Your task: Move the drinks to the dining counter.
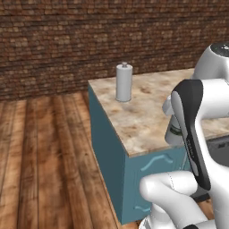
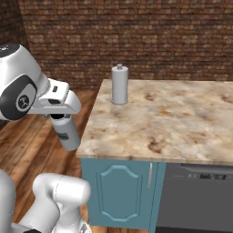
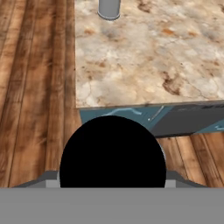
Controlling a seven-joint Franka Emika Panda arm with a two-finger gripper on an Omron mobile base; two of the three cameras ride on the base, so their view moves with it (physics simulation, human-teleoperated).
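Claw (image 2: pixel 58 113) gripped bottle (image 2: pixel 67 133), upright, held off surface (image 2: pixel 150 123) edge; surface lay ahead, canister (image 2: pixel 119 85) beyond.

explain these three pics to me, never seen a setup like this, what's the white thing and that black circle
The white thing is a robot arm on a driving base in a simulated kitchen. Two pictures come from cameras on the base, behind the arm's left and right. The third comes from a camera on its hand, looking down. The black circle is the cap of a bottle that the gripper holds, off the near edge of the counter. A grey canister stands on the counter's far corner.
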